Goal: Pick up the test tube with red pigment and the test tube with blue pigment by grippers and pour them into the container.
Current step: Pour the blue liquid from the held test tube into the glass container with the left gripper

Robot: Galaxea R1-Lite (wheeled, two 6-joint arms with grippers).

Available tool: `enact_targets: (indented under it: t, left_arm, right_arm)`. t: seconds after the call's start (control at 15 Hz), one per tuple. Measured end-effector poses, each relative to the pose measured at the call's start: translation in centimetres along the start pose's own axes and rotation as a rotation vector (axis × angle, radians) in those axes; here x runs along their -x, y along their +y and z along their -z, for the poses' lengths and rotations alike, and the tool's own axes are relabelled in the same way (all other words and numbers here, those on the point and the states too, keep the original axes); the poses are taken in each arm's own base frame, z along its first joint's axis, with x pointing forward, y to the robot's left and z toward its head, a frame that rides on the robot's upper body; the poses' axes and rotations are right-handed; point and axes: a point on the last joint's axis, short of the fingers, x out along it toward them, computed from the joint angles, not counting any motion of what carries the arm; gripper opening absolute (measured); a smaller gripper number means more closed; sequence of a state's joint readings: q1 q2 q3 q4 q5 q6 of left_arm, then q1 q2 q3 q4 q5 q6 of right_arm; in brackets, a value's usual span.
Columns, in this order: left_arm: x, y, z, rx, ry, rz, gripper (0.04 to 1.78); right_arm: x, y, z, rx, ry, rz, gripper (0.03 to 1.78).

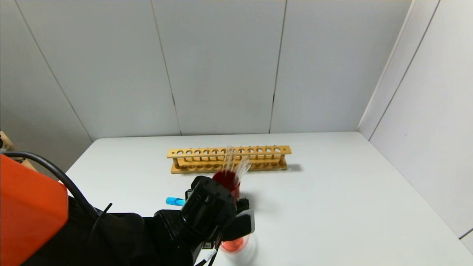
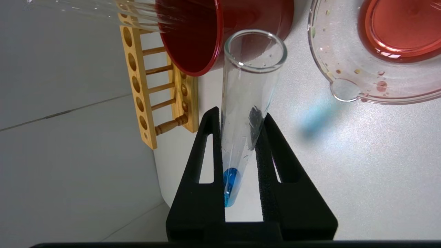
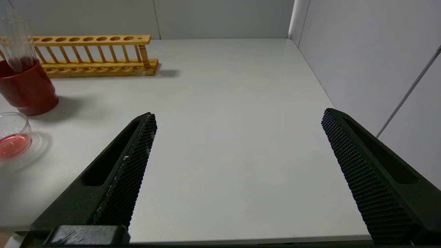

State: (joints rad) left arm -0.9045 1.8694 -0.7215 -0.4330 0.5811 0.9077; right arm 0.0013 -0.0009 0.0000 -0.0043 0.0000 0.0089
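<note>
Here the test tube with blue pigment (image 2: pixel 249 103) is clamped between the left gripper (image 2: pixel 241 137) fingers, tilted, its mouth pointed toward the red cup. The right gripper (image 3: pixel 237 120) is held wide apart over the table (image 3: pixel 224 86).

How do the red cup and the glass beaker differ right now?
The red cup is opaque and tall; the beaker is clear and low. The cup holds clear tubes leaning out of it; the beaker holds a shallow pool of red liquid. The beaker has a pouring spout; the cup has a plain rim. Both stand upright on the table.
</note>
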Motion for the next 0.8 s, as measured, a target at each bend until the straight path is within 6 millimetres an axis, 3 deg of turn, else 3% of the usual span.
enact_targets:
  t: [0.8]
  left_arm:
    - [-0.62, -0.88, -0.34, -0.082, 0.031, 0.040, 0.33]
  right_arm:
    - [0.00, 0.00, 0.00, 0.000, 0.000, 0.000, 1.75]
